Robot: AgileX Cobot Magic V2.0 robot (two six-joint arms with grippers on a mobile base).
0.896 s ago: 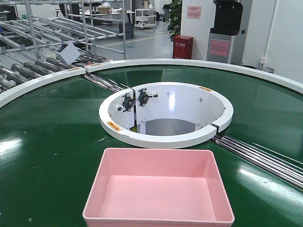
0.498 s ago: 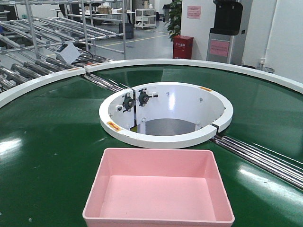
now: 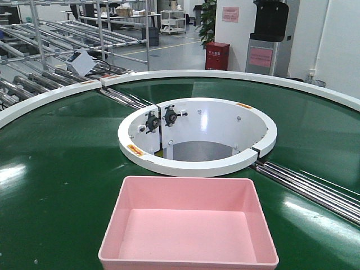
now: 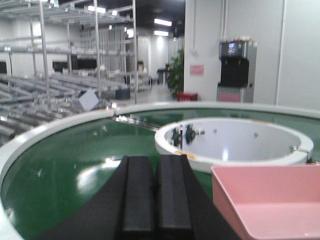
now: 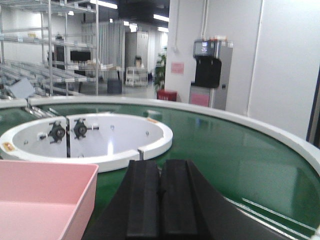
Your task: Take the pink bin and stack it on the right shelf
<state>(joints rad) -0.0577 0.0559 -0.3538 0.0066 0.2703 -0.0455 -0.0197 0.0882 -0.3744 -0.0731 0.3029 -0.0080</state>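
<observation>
The pink bin (image 3: pixel 188 225) rests empty on the green conveyor belt (image 3: pixel 62 163), close to the front edge of the front view. My left gripper (image 4: pixel 155 162) is shut, its black fingers pressed together just left of the pink bin (image 4: pixel 272 200), with nothing held. My right gripper (image 5: pixel 160 165) is shut too and hovers just right of the pink bin (image 5: pixel 42 200), apart from its wall. Neither gripper appears in the front view. The right shelf is out of view.
A white ring housing (image 3: pixel 197 135) with bearings stands in the belt's middle, behind the bin. Steel rollers (image 3: pixel 315 185) run off to the right. A white curved rim (image 3: pixel 50 98) bounds the belt. Racks, a red cabinet (image 3: pixel 217 55) and a water dispenser (image 3: pixel 269 36) stand far behind.
</observation>
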